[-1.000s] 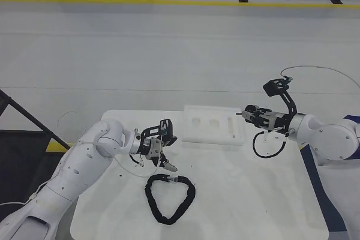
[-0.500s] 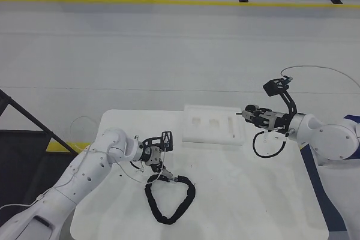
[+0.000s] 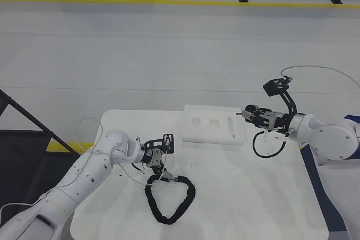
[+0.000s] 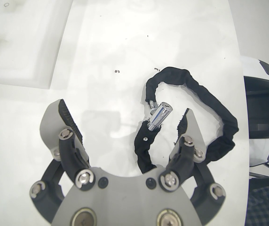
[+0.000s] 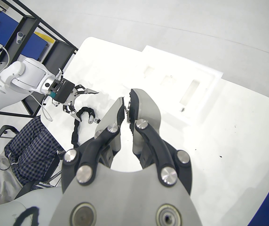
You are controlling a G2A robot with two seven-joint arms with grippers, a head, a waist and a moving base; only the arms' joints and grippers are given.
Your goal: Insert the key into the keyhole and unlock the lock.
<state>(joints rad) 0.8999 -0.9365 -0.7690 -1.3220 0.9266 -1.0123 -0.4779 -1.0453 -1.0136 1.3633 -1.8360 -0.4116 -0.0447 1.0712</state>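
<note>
A chain lock in a black fabric sleeve point(image 3: 171, 203) lies looped near the table's front. Its shiny silver lock cylinder point(image 4: 160, 116) joins the two chain ends, and its keyhole end tilts up. My left gripper point(image 4: 125, 109) is open and straddles the cylinder, which sits close to one finger point(image 4: 187, 128); I cannot tell whether they touch. In the top view this gripper point(image 3: 159, 167) hangs over the cylinder point(image 3: 168, 177). My right gripper point(image 5: 125, 108) is shut on the small metal key point(image 5: 126, 109), held above the table's far right part point(image 3: 247, 113), well apart from the lock.
A white foam tray point(image 3: 210, 127) with several recesses lies at the table's back middle. A black cable loop point(image 3: 267, 149) hangs under the right arm. A dark rack point(image 3: 12, 114) stands off the table's left side. Bare tabletop point(image 3: 252, 192) lies between the arms.
My left arm has drawn back and down toward the chain, bringing its open gripper around the lock cylinder. The right arm and the key have stayed still.
</note>
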